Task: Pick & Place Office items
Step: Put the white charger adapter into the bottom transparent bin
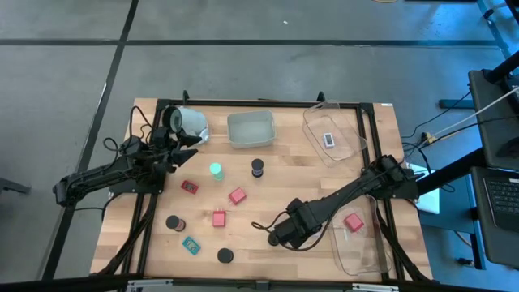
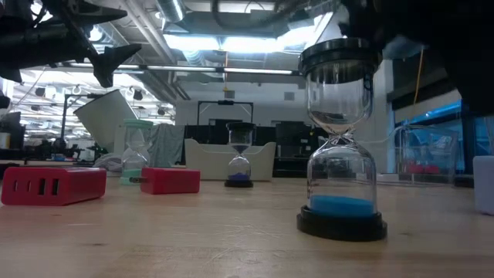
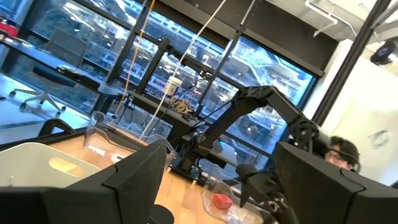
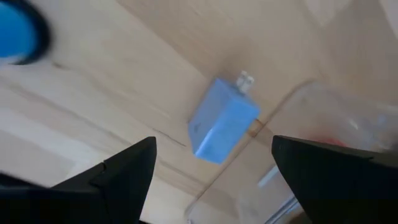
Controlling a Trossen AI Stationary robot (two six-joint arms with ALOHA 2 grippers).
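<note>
Wooden worktop point(image 1: 268, 203) carries scattered office items; your right gripper point(image 1: 280, 235) hangs wide open over a blue charger point(image 4: 222, 127) near the front-right tray point(image 1: 357, 255). Your left gripper point(image 1: 182, 144), fingers spread, hovers near the back-left corner.

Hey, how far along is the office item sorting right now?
Done: a red block lies in the near clear tray, a pale rectangle in the far clear tray. In hand: nothing; the right gripper hovers open above a pale blue charger beside a tray's edge. Left: red blocks, sand timers and a teal piece remain on the table. The left gripper waits open near the white cylinder.
</note>
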